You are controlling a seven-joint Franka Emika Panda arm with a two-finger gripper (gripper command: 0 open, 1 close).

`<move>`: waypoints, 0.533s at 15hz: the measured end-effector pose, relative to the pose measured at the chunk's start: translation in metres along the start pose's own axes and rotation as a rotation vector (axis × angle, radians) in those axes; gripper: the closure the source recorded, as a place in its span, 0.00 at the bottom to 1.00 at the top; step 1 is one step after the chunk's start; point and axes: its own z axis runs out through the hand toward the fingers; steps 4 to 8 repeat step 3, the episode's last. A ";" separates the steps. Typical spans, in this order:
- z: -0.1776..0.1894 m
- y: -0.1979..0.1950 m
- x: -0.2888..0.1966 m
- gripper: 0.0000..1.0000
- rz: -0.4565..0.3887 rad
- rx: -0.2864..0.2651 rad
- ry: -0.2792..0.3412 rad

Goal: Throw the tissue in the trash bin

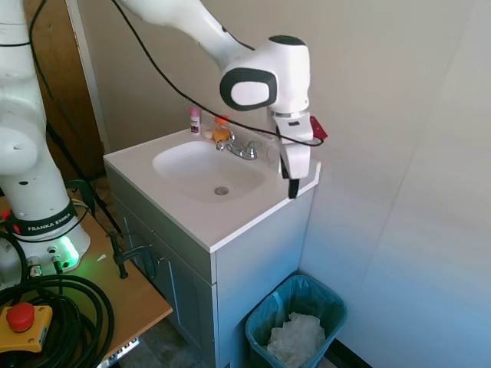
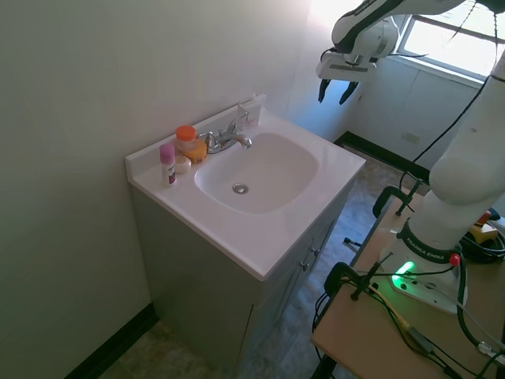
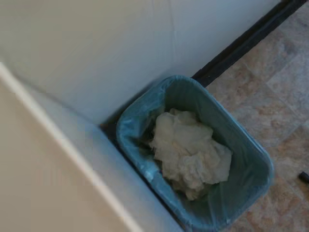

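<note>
Nearest you in the first exterior view, the trash bin point(image 1: 258, 326) sits on the floor at about 5 o'clock from the sink cabinet point(image 1: 253, 261), tucked just beside its side panel and against the wall. Its teal bag is open and crumpled white paper point(image 1: 295, 337) lies inside. The wrist view looks straight down into it: the bin point(image 3: 244, 186) holds one ragged white heap point(image 3: 188, 150) that covers most of the bottom. The tissue has to be looked for there, but you cannot tell it apart from the broader wad.

Move up and back to the white countertop, where the drain point(image 1: 221, 190) marks the middle of the basin point(image 1: 192, 165). At 3 o'clock from the drain the gripper point(image 1: 293, 188) hangs pointing down, near the counter's right corner and well above the bin. The second exterior view shows it best: the gripper point(image 2: 334, 90) has its two dark fingers point(image 2: 323, 91) spread apart with nothing between them.

Farther back, the chrome faucet point(image 1: 239, 148) stands at 12 o'clock from the drain. At its 10 o'clock, against the wall, you see an orange-capped container point(image 1: 222, 126) and a small pink bottle point(image 1: 195, 119) close together.
</note>
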 end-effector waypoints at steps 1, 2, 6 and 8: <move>-0.008 0.004 -0.019 0.00 -0.034 0.010 0.002; -0.015 0.009 -0.038 0.00 -0.061 0.020 0.005; -0.023 0.013 -0.058 0.00 -0.083 0.028 0.009; -0.023 0.013 -0.058 0.00 -0.083 0.028 0.009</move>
